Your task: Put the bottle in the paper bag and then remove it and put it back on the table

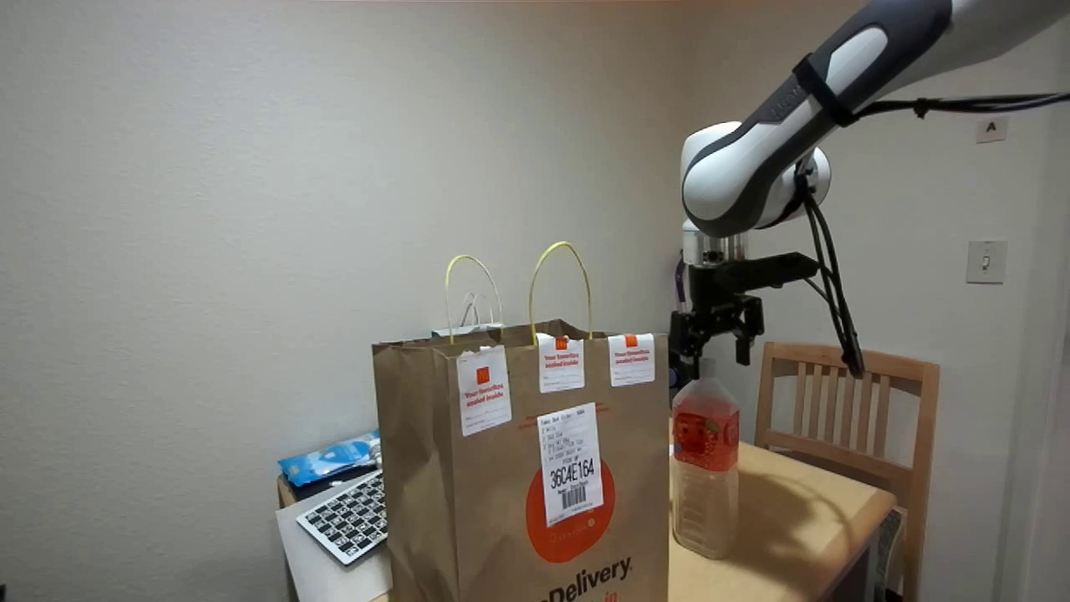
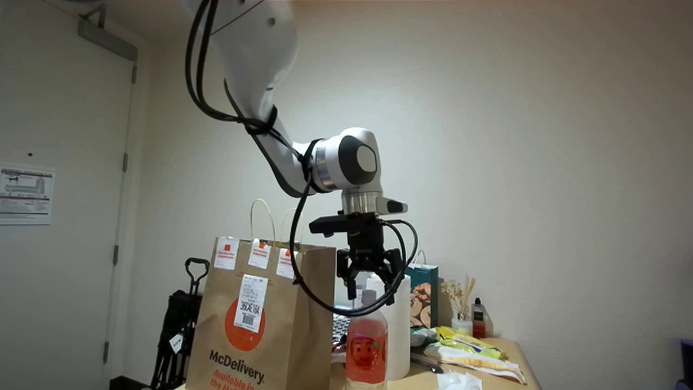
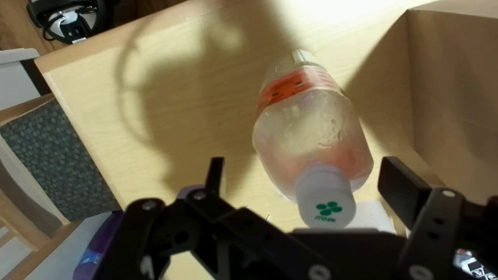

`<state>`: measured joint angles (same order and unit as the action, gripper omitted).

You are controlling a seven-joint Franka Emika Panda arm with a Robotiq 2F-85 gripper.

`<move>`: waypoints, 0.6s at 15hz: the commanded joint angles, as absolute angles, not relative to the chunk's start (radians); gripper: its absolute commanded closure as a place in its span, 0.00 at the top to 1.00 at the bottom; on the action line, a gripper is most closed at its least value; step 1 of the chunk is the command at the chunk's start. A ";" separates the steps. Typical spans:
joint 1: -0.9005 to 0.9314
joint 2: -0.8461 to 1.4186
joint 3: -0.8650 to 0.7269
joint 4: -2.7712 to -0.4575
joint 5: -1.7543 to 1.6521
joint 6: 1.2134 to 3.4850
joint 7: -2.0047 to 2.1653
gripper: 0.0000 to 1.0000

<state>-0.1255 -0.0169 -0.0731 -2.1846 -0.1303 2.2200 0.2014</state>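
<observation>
The bottle (image 1: 706,502) stands upright on the table (image 1: 802,510), right beside the tall brown paper bag (image 1: 426,468). It is clear, with a red-orange label and a white cap, and shows also in an exterior view (image 2: 366,346) and in the wrist view (image 3: 311,144). The bag is upright with its top open and two looped handles up; its inside is mostly hidden. My gripper (image 1: 715,359) is open above the bottle. In the wrist view, the fingers (image 3: 307,179) stand apart on either side of the white cap, with gaps, not touching it.
A laptop (image 1: 343,518) lies behind the bag. A white paper roll (image 2: 399,336) stands behind the bottle. Snack packets (image 2: 471,352), a teal bag (image 2: 425,292) and a diffuser (image 2: 461,319) are farther back. A wooden chair (image 1: 844,435) stands at the table's edge.
</observation>
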 commanded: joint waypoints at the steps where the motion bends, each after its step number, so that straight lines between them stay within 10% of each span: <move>1: -0.116 -0.015 -0.082 -2.182 -0.130 2.217 0.201 1.00; 5: -0.108 0.013 -0.078 -2.160 -0.128 2.222 0.143 1.00; 6: -0.105 0.020 -0.079 -2.154 -0.120 2.220 0.125 0.75; 9: -0.101 0.032 -0.080 -2.149 -0.106 2.226 0.068 0.61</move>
